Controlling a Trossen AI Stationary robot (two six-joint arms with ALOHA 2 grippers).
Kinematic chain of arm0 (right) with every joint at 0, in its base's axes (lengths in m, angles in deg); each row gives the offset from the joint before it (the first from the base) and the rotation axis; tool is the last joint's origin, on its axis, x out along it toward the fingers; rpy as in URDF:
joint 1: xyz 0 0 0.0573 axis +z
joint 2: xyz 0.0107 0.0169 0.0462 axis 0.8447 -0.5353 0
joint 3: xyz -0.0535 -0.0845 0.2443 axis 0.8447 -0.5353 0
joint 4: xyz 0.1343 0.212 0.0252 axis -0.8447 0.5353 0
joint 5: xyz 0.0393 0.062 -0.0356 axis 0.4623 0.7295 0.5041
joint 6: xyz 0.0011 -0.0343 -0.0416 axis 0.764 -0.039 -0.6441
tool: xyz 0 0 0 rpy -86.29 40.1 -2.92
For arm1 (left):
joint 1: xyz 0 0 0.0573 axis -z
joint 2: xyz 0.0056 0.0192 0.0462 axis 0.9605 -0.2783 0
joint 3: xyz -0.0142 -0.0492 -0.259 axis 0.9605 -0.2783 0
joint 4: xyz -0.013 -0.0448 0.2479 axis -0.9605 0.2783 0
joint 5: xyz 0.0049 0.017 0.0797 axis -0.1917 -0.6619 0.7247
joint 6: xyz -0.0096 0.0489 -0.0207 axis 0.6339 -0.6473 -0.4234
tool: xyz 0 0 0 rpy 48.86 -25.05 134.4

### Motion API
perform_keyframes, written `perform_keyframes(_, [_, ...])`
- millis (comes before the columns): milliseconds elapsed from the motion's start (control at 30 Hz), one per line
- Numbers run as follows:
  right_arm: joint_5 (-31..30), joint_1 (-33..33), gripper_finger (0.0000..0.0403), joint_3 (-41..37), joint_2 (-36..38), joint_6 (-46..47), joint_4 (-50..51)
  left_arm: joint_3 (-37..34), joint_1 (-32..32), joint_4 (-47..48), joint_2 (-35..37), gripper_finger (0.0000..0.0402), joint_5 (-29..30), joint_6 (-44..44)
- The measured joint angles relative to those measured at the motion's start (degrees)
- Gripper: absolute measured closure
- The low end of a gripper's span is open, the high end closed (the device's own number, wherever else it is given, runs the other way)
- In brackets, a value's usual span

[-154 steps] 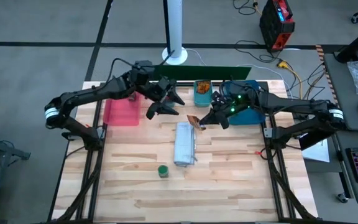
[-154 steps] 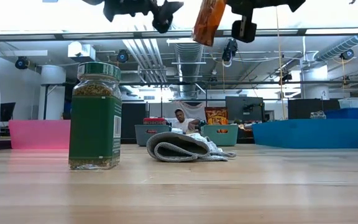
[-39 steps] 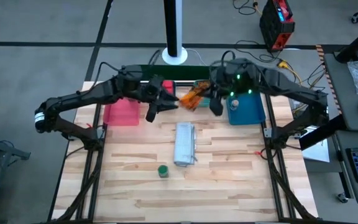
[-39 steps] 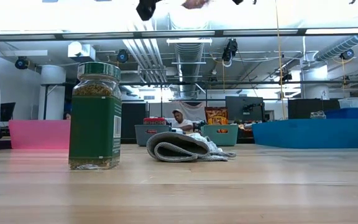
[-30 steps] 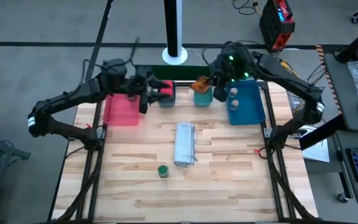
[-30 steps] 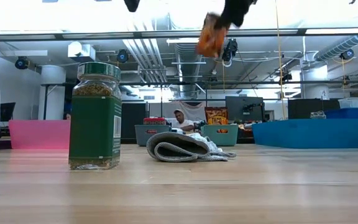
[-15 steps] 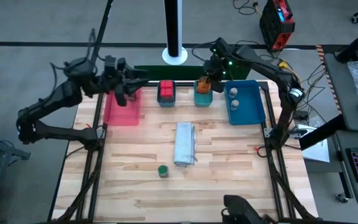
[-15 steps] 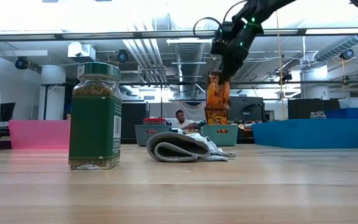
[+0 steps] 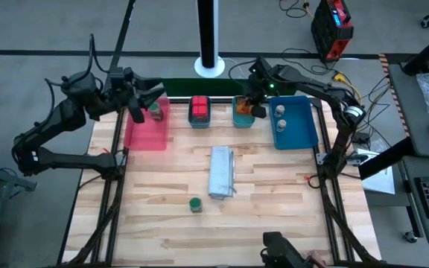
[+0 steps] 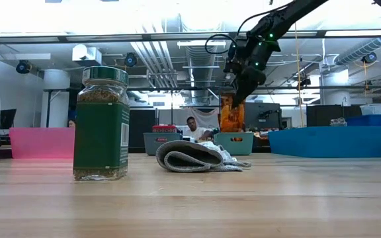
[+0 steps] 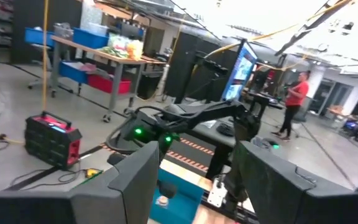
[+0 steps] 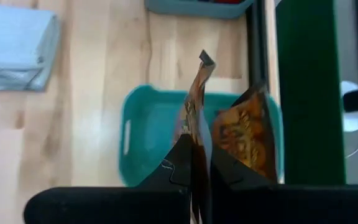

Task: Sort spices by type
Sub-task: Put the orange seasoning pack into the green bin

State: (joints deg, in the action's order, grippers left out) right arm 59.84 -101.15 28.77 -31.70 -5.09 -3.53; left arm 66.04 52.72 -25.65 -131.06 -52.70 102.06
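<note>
My right gripper (image 9: 249, 101) (image 10: 239, 91) is over the small teal tray (image 9: 243, 117) (image 12: 143, 146) at the far edge, shut on a flat orange-red packet (image 10: 231, 114) (image 12: 195, 118). Another orange packet (image 12: 248, 138) leans inside that tray. My left gripper (image 9: 135, 109) (image 11: 192, 180) hangs open in the air at the far left, above the pink tray (image 9: 146, 132), where a small jar (image 9: 155, 112) stands. Red boxes (image 9: 199, 109) sit in a grey tray. Pale-lidded jars (image 9: 279, 117) stand in the blue tray (image 9: 296, 128). A green-lidded jar (image 9: 194, 204) (image 10: 101, 122) stands on the table. My right gripper pinches the orange-red packet by its upper edge (image 12: 196, 142) between the two fingers, coming from above and pointing down. The packet hangs upright below the fingers, its lower end (image 10: 231, 129) down at the teal tray's rim; whether it rests inside, I cannot tell.
A long grey-white folded bundle (image 9: 221, 172) (image 10: 190, 157) lies in the table's middle. A green board (image 9: 222, 87) stands along the far edge behind the trays. The near half of the table holds only the green-lidded jar.
My right gripper has carried the packet toward the far edge and down; the packet has swung from tilted to hanging upright at the teal tray. My left gripper has drawn back toward the table's left, from the red boxes' tray to above the pink tray.
</note>
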Motion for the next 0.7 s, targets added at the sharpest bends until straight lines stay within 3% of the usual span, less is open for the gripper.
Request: perform_keyframes(700, [-0.09, 0.13, 0.0394, -7.21, -0.17, -1.07, -8.31, 0.0, 0.0, 0.44, -3.98, 0.0198, 1.64, -2.31])
